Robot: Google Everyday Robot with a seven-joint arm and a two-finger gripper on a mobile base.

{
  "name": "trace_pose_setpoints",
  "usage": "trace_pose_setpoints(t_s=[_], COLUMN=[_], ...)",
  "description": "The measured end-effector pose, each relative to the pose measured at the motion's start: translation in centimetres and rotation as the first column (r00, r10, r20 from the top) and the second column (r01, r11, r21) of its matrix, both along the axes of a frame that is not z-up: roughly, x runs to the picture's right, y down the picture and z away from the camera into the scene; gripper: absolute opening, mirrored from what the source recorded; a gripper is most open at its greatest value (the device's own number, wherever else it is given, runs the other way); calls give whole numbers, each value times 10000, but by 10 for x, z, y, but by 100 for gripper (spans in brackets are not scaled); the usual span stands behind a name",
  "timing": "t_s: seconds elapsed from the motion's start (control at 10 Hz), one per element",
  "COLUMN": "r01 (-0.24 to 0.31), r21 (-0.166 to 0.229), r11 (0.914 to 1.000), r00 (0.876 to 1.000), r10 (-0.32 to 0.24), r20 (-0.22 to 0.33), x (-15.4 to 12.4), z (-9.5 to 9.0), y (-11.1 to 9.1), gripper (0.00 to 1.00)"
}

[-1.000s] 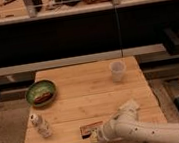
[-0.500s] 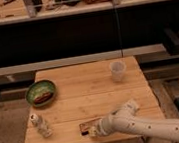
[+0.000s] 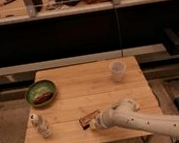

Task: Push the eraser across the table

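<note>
Camera view: the eraser [image 3: 89, 119], a flat dark block, lies near the front edge of the pale wooden table [image 3: 85, 84], with its long axis running left to right at a slight tilt. The claw [image 3: 95, 124], on a smooth white arm, sits at the eraser's right near corner and seems to touch it; open or closed, I cannot tell. A push would likely go toward the back of the table. A round green bowl [image 3: 40, 92], a clear cup [image 3: 117, 71] and a small bottle [image 3: 40, 126] stand apart.
</note>
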State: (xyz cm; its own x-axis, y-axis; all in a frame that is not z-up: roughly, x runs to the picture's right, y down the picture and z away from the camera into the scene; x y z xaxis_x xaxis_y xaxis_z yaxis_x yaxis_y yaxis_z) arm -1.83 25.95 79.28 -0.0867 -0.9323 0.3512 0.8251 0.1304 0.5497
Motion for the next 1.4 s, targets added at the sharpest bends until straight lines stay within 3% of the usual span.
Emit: trace_pose_setpoints(t_s=[0.7,1.1,1.4], r01=[-33,158,-75], r21=[884,1142,1255], r11=[9961,9933,9921], r00=[9990,9987,9985], r10=[72,-100,142], r20=[-438,-507,-528], x=[-6,-14,-14], z=[31,56,70], y=[-43,-55,-64], gripper=[0,0,0])
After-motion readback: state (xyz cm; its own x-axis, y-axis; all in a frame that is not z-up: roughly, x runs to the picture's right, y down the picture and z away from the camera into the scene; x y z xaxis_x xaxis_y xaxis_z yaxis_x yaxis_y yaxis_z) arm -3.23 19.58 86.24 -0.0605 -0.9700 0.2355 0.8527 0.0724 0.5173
